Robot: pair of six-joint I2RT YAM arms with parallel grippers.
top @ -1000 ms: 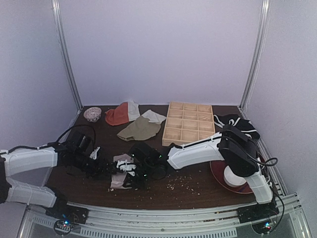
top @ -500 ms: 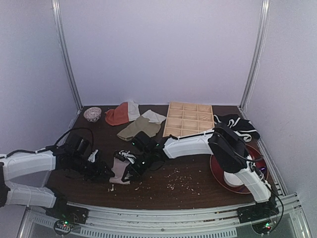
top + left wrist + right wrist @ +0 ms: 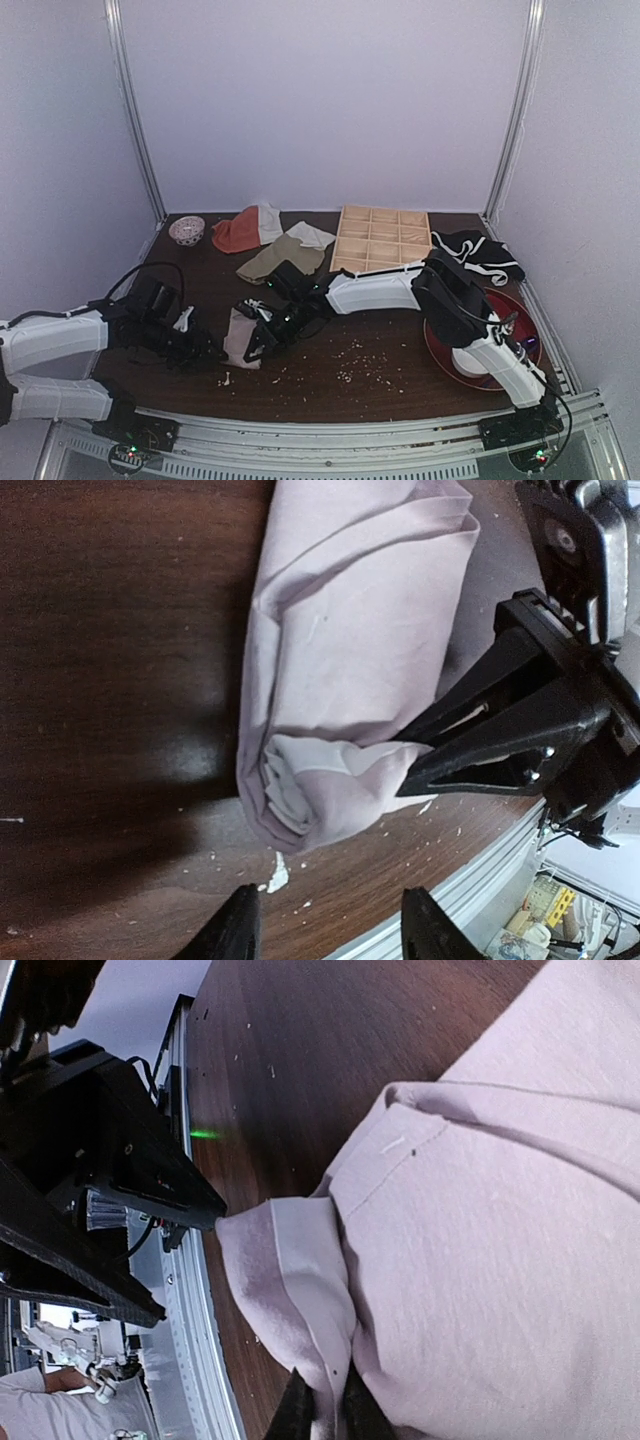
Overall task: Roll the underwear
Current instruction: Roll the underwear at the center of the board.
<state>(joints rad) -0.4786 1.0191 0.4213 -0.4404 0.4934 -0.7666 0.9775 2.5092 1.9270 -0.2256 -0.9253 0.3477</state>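
Note:
The underwear point(image 3: 240, 341) is a mauve-pink bundle, partly rolled, on the dark table near the front left. In the left wrist view it point(image 3: 345, 650) lies as a roll with a coiled end toward me. My right gripper point(image 3: 263, 333) is shut on a fold of the underwear at its edge, with the fingers pinching the cloth in the right wrist view point(image 3: 322, 1407). My left gripper point(image 3: 196, 346) is open and empty just left of the roll; its fingertips point(image 3: 238, 930) stand apart below the roll's end. The waistband lettering is hidden.
A wooden compartment tray point(image 3: 381, 242), an olive-green cloth point(image 3: 282, 258), an orange-red and white cloth point(image 3: 245, 230) and a small bowl point(image 3: 187, 230) lie at the back. A black and white cloth point(image 3: 480, 250) and a red plate point(image 3: 440, 350) are at the right. Crumbs point(image 3: 360, 360) dot the front.
My right gripper has moved left and a little back with the cloth, and the bundle has tightened and shifted with it. My left gripper has drawn back slightly to the left.

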